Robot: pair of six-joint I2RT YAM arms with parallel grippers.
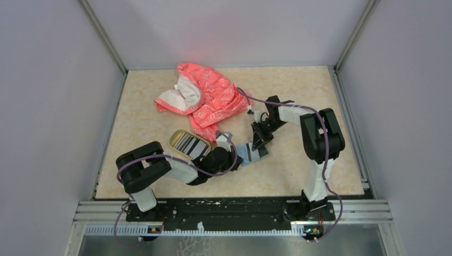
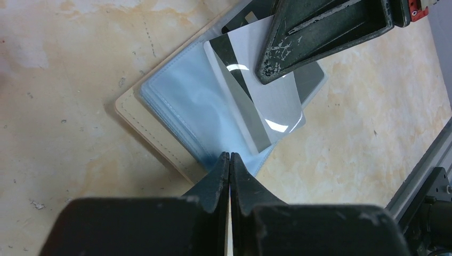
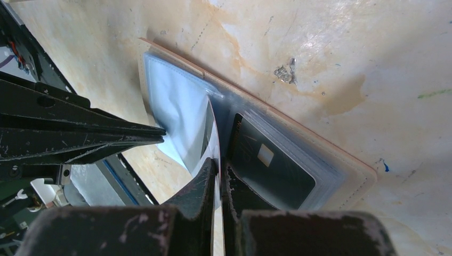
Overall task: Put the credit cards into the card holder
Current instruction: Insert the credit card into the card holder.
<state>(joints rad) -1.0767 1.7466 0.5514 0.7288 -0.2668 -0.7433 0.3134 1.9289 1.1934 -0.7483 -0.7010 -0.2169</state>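
Your left hand (image 2: 229, 160) pinches a sleeve of the holder (image 2: 176, 106), apparently steadying it for the card (image 2: 266, 106) your right hand (image 3: 219, 166) grips.

No text, brand, number or sign can be read. White marks on the cloth (image 1: 210, 98), upper centre, are too small to tell; the card (image 2: 277, 106) bears only a dark stripe.

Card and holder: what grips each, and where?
Right jaws pinch the card by one edge; left jaws pinch a clear sleeve of the holder at its corner.
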